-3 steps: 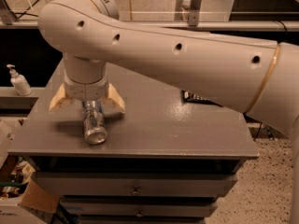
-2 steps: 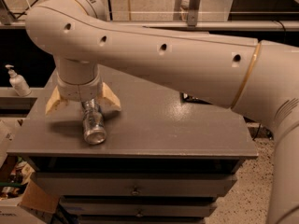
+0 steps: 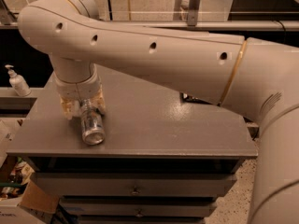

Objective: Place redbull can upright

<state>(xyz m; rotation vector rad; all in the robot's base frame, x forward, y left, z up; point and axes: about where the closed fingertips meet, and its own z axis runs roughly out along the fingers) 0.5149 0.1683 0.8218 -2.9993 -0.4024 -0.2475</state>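
Note:
The redbull can lies on its side on the grey table top, near the front left, with its shiny round end towards the camera. My gripper comes straight down over the can's far end. Its beige fingers sit close on both sides of the can and seem to touch it. The can rests on the table. The big pale arm crosses the whole view from the right and hides the back of the table.
A white pump bottle stands on a lower shelf to the left of the table. A small dark thing lies on the table under the arm. Drawers sit below the front edge. Cardboard boxes stand on the floor at lower left.
The fingers stood spread wide either side of the can; now they have drawn in against it. The arm has shifted a little to the left. The can still lies on its side.

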